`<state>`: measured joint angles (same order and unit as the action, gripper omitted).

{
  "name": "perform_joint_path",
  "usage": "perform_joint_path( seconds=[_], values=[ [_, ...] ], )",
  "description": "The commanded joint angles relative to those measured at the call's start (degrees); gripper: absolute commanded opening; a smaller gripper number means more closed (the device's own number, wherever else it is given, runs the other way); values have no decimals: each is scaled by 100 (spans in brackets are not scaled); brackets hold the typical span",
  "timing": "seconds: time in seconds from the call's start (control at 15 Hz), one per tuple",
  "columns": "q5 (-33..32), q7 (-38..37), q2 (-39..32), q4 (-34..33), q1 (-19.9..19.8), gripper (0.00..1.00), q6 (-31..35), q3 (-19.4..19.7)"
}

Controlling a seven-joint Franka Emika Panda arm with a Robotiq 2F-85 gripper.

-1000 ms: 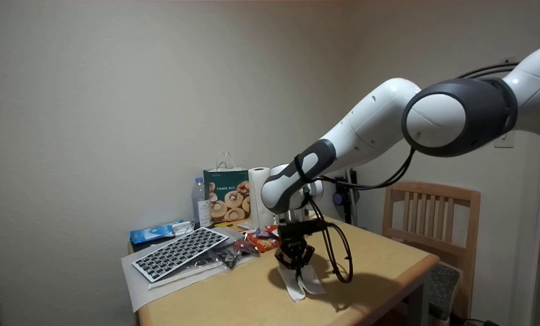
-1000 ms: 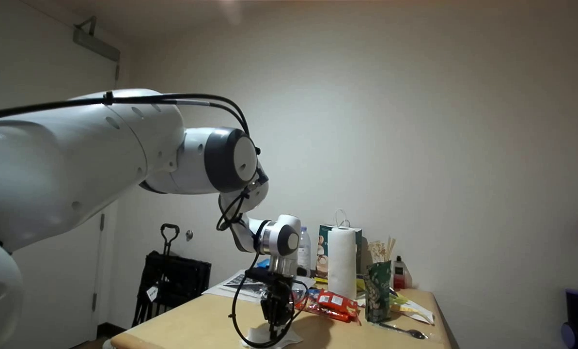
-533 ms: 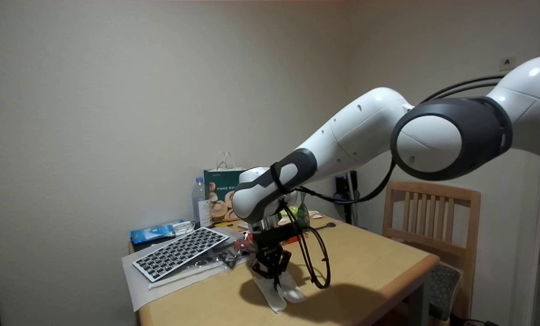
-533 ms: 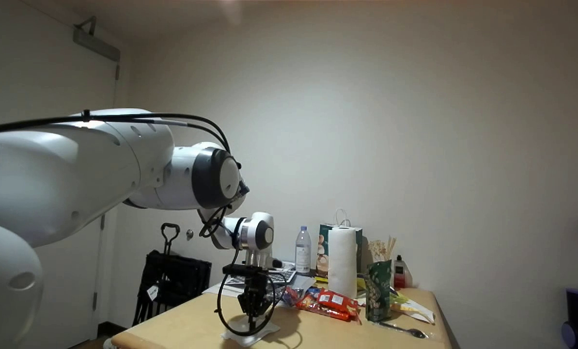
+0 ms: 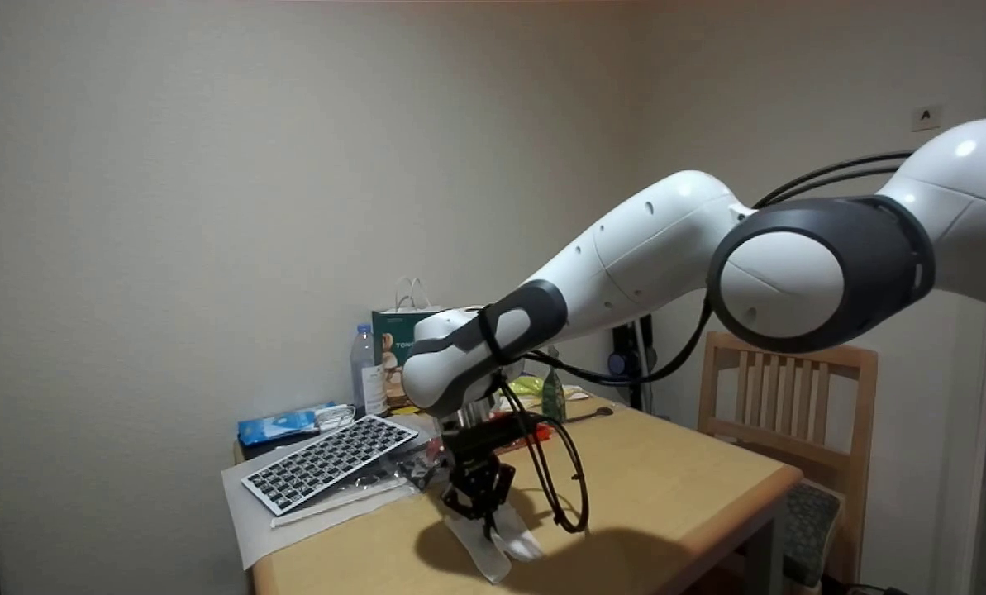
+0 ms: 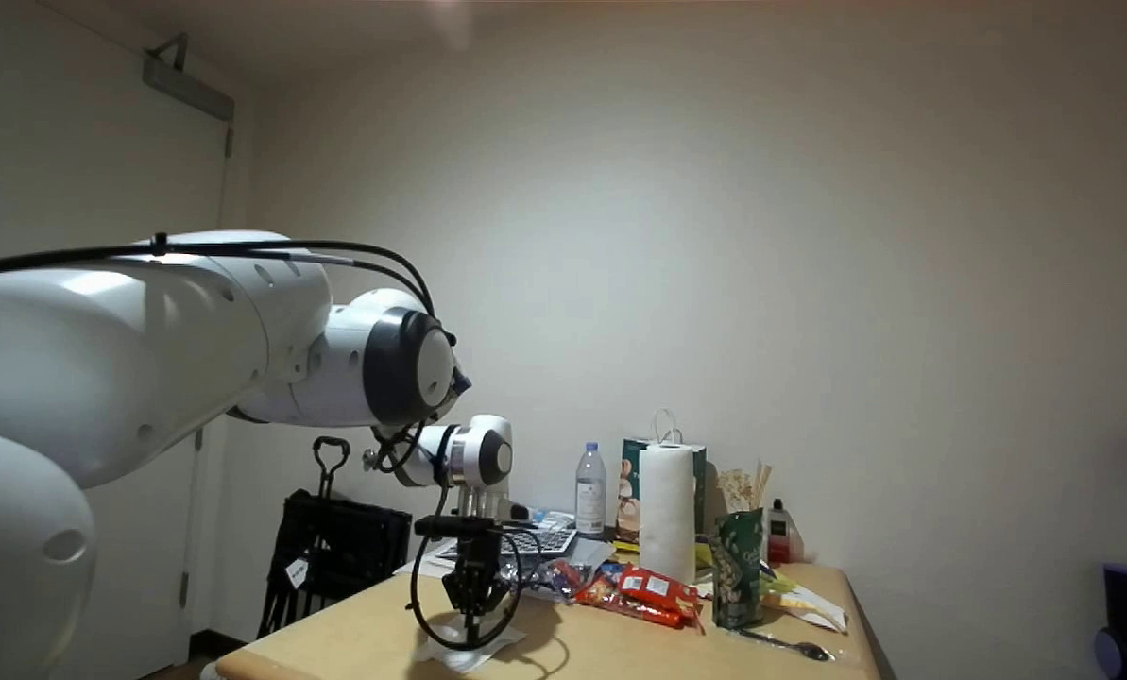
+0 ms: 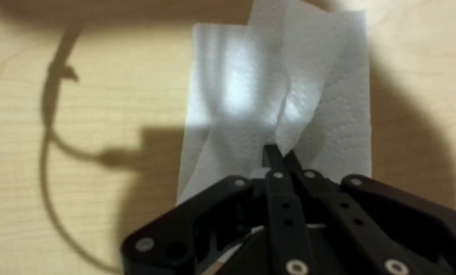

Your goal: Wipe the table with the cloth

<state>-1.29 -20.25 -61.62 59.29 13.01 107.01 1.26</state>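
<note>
the cloth (image 7: 266,95), white and folded over on itself, lies on the table (image 5: 666,463) directly beneath your gripper (image 7: 283,157). you have it narrow: the fingers (image 7: 272,153) are pressed together with one fold of the cloth pinched between their tips. in an exterior view your arm (image 5: 666,219) reaches in from the right, higher than the table's right-hand corner, slopes down toward the left and bends at its lower end, with the gripper pointing down at the table. there you see the cloth inward of the slanting right-hand edge and well apart from that corner; a checkered board (image 5: 331,463) lies over a paper sheet (image 5: 253,533) that overhangs the left-hand edge. in an exterior view your wrist (image 6: 478,455) sits to the right of the table's left-hand corner, bent so that the gripper hangs nearly vertical, with black cables (image 6: 242,246) running along the top of the arm. there the cloth lies closer to the left-hand edge than the red packets (image 6: 653,587) do.
</note>
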Motion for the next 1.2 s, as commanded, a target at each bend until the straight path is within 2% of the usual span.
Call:
perform_joint_path(
  seconds=[0.0,0.2,0.27,0.53,0.73,1.13],
  values=[
    [-350,398,-579,-843,438,0,-600,-111],
    [-570,576,-818,-1322,726,0,-993,-82],
    [-440,319,-488,-917,683,1,-787,-44],
    [-526,371,-650,-1212,792,0,-977,-37],
    [-521,1170,-844,-1496,892,0,-924,-302],
    [-481,2217,-1140,-2037,1124,0,-1133,-739]
  ],
)
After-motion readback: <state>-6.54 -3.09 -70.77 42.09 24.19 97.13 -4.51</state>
